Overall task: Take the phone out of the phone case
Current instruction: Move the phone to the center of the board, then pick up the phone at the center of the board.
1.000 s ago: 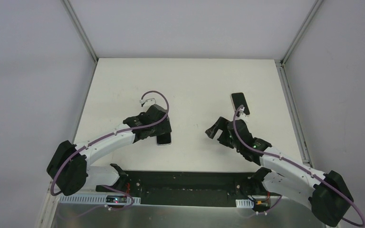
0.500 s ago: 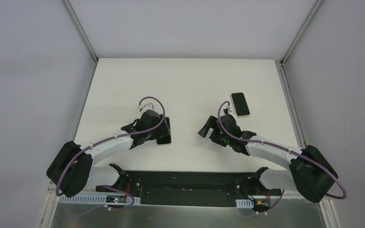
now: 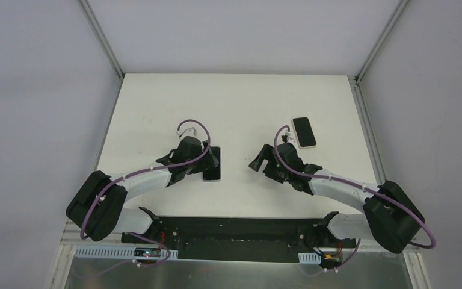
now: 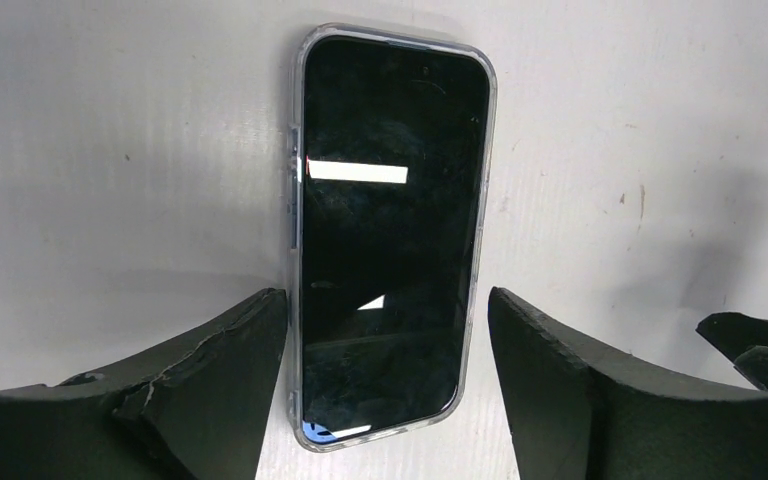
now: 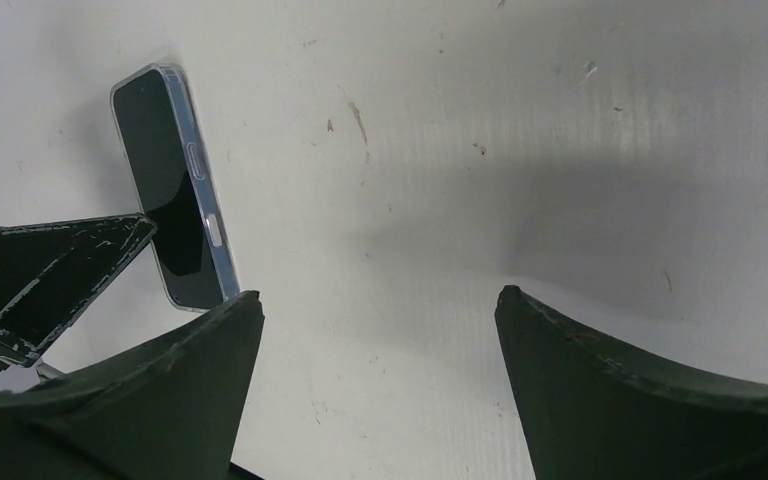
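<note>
A black phone in a clear case (image 4: 390, 230) lies screen up on the white table (image 3: 240, 102), left of centre in the top view (image 3: 212, 164). My left gripper (image 4: 380, 320) is open and straddles the phone's near end. Its left finger (image 4: 230, 350) is next to the case's edge, and the right finger (image 4: 550, 350) stands a little apart. My right gripper (image 5: 375, 300) is open and empty over bare table, right of the phone (image 5: 175, 190). In the top view the left gripper (image 3: 206, 164) and the right gripper (image 3: 260, 161) face each other.
A second dark phone-shaped slab with a pale rim (image 3: 304, 132) lies at the back right, behind my right arm. The table's metal rails (image 3: 367, 129) bound both sides. A dark gap (image 3: 234, 232) runs along the near edge by the arm bases.
My left gripper has shifted right, and the cased phone has moved slightly right and back. My right arm has swung slightly left.
</note>
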